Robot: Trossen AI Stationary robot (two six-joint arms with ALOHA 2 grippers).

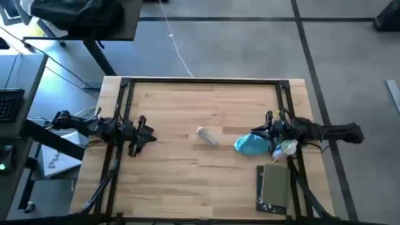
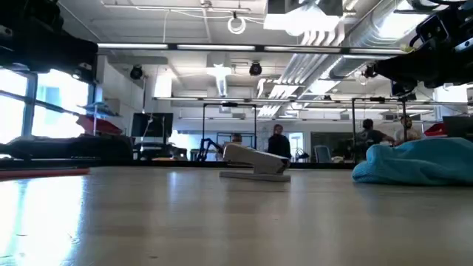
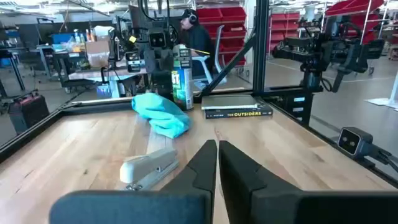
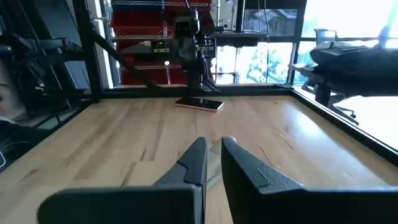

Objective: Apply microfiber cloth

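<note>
Legible text: "THE OUTSIDERS", pale capitals on the dark spine of the book (image 3: 238, 112), right of centre in the left wrist view. The bottle (image 3: 182, 79) beside it, upper centre of that frame, carries label print too blurred to read. No readable text in other views.

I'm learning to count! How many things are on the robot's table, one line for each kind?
Microfiber cloth: 1
Stapler: 1
Book: 2
Bottle: 1
Phone: 1
Total: 6
</note>
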